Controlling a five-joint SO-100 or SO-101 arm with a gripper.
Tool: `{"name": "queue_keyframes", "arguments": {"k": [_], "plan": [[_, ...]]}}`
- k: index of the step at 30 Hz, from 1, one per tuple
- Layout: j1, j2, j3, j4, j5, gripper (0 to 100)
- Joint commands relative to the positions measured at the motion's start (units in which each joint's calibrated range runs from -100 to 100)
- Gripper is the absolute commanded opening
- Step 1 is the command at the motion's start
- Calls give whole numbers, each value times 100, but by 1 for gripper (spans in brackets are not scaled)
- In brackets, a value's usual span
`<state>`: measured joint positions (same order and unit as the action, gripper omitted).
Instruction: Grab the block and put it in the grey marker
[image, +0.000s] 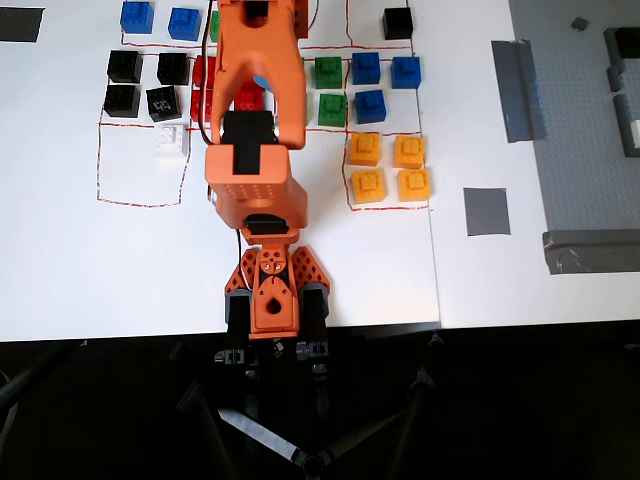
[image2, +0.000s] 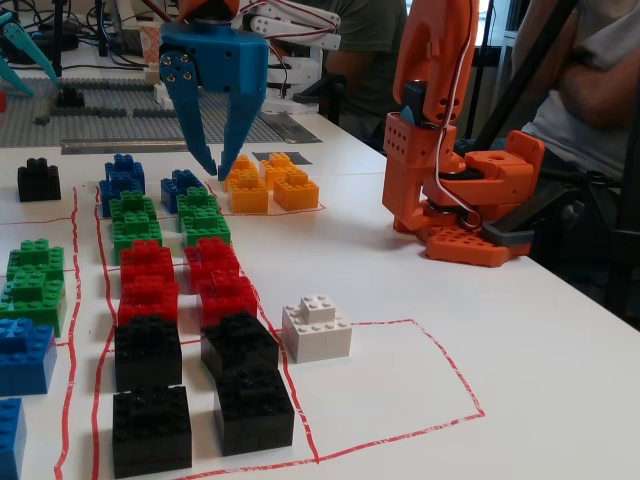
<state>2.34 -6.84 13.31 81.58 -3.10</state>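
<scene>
From my remote station I inspected both camera feeds. In the fixed view the blue gripper (image2: 222, 165) hung above the table with its two fingers spread apart and nothing between them; the tips were clear of every brick. In the overhead view the gripper itself was hidden under the orange arm (image: 258, 120), so its opening could only be read from the fixed view.

The block (image2: 317, 328), the single white brick, sat well nearer the camera than the gripper in the fixed view and slightly right of it, resting flat on the white table (image2: 520, 360) inside a red-outlined box (image2: 420, 390). It stood just beside the black bricks (image2: 240, 345) but I could not tell whether it touched them. In the overhead view the block (image: 172, 139) lay left of the arm, directly below one black brick (image: 164, 102).

Beneath and just behind the fingertips in the fixed view were the blue bricks, with the yellow bricks (image2: 268, 185) immediately right of the tips. Red bricks (image2: 150, 280) lay between the green ones and the black ones.

The grey marker (image: 486, 211) lay far to the right of the arm in the overhead view, past the yellow bricks, bare, and well apart from the block.
</scene>
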Motion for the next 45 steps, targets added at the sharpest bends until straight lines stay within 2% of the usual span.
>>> {"name": "queue_keyframes", "arguments": {"k": [1,22,32,37,45], "plan": [[7,-750,-1,112,59,0],[-168,-802,-155,308,-34,0],[-1125,-1044,-364,781,-332,0],[-1732,-1156,-428,1075,-781,0],[-2897,-1389,-428,1328,-1172,0]]}}
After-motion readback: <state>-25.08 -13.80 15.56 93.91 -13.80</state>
